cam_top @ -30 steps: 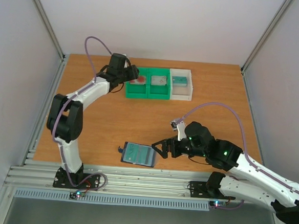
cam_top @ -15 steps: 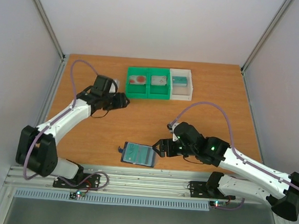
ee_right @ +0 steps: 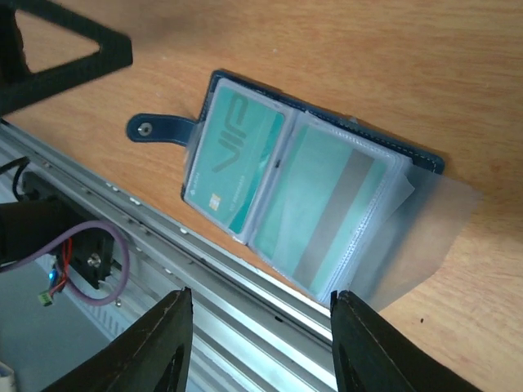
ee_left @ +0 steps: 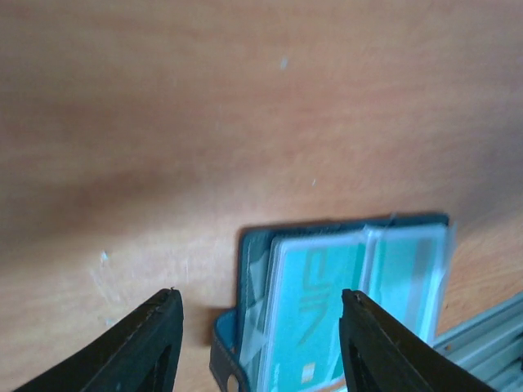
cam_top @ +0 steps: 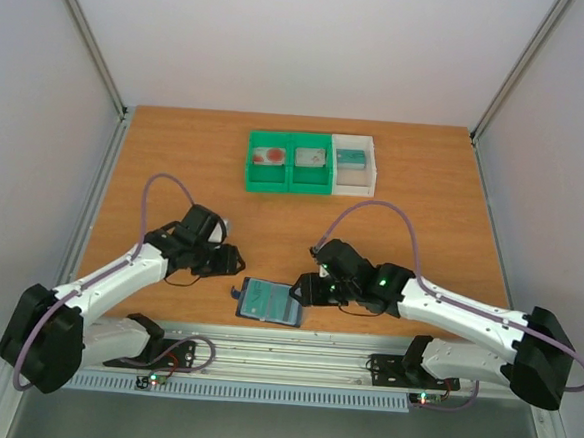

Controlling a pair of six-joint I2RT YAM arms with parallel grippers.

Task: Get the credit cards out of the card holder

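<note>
**Top external check: card holder open at near edge, cards not yet out**

Left gripper (cam_top: 227, 263) hovers just left of the card holder (cam_top: 271, 302), fingers spread with nothing between them. The holder lies flat and unfolded on the table (cam_top: 174, 191), near its front edge, between the two arms. Right gripper (cam_top: 307, 288) stands at the holder's right edge, fingers likewise apart and empty. Contact with the holder cannot be confirmed.

Handling, as judged: the cards are thin, stiff, light and slick, and sit in soft clear sleeves. The holder looks light and likely to slide, so one hand should pin it while the other pinches an exposed card edge.

Right wrist view shows a teal card (ee_right: 237, 159) lettered VIP, a second teal card (ee_right: 331, 208) with a grey stripe, and a loose sleeve (ee_right: 441, 204). Only the top view shows the bins (cam_top: 287, 190) at the far side. Left wrist view is blurred.
</note>
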